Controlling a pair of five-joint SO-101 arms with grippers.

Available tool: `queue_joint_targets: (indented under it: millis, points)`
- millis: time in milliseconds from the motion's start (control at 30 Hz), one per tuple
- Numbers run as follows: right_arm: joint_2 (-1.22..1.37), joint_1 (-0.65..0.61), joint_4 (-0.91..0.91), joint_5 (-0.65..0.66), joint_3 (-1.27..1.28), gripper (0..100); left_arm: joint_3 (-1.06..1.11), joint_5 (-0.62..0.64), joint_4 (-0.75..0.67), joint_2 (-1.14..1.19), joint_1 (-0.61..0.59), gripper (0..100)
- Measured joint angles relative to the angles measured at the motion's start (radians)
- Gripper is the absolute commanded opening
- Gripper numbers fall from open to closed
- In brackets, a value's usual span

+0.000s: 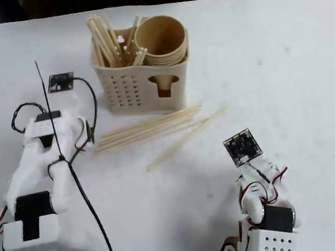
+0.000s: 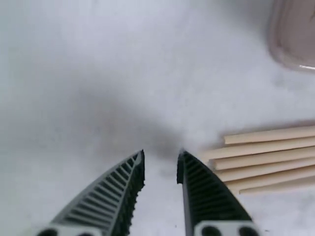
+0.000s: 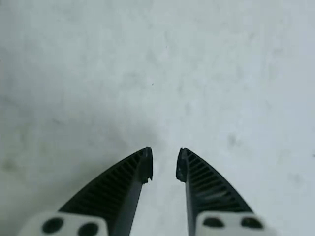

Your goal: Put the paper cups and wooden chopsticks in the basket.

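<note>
Basket, upper centre: paper cups are stowed. Loose chopsticks are left below, awaiting pickup. Left gripper, right gripper: slightly parted, empty.

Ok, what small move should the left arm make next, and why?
Probably shift the left tool sideways over the loose chopsticks: it is open and empty, their ends lie right beside it, and the cups already sit in the basket.

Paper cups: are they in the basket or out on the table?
In. The stacked paper cups stand upright inside the basket, their rims poking above its wall.
</note>
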Motion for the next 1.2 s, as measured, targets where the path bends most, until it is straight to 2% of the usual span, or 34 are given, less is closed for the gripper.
queue_joint_targets:
  millis: [167,733,933,1200]
  points:
    - [0.000,0.000,0.000,0.000,0.000,9.9,0.000,0.000,0.014,0.000,0.035,12]
    - [0.000,0.000,0.000,0.000,0.000,9.9,-0.031,0.000,-0.005,0.000,0.028,12]
    - [0.000,0.000,0.000,0.000,0.000,9.9,-0.110,0.000,0.055,0.000,0.028,12]
    - [0.000,0.000,0.000,0.000,0.000,9.9,-0.094,0.000,0.052,-0.046,0.028,12]
